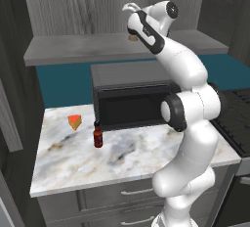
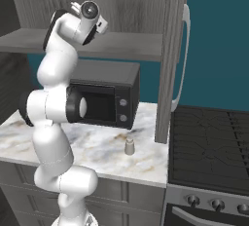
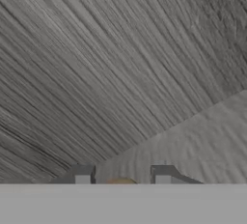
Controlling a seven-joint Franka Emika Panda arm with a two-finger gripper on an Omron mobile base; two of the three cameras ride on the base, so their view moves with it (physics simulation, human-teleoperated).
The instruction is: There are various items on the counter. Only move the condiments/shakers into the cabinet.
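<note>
Gripper (image 3: 122,182) fingers (image 3: 83,175) stand at the bottom of the hand view with a tan, rounded object between them: the tan shaker (image 3: 120,183), of which just the top curve is visible. The jaws are open around it. In the left base view a small tan piece (image 1: 131,38) shows just below the hand, over the shelf board.

Ahead of the gripper lies the cabinet (image 3: 120,73), a grey wood-grain compartment. Its back panel carries fine streaked grain, and its flat board (image 3: 207,136) runs below in a smoother grey. The board is matte and straight-edged.

Well below the gripper sits the counter (image 1: 136,157), a white slab veined with brown. On it, below and to the left of the gripper in the left base view, stands the dark red sauce bottle (image 1: 98,136), upright, with a black cap. Beside it, apart, lies an orange wedge (image 1: 74,122), triangular. The pale grey-white shaker (image 2: 129,146) stands upright near the counter's front edge in the right base view, rounded at the top. A black microwave (image 1: 132,96), box-shaped, sits between counter and shelf.

Arm pose: the white arm (image 1: 190,123) rises from the base, bends at a dark elbow joint at microwave height, then reaches up and forward. The wrist is level with the cabinet board, and the hand points into the compartment.
</note>
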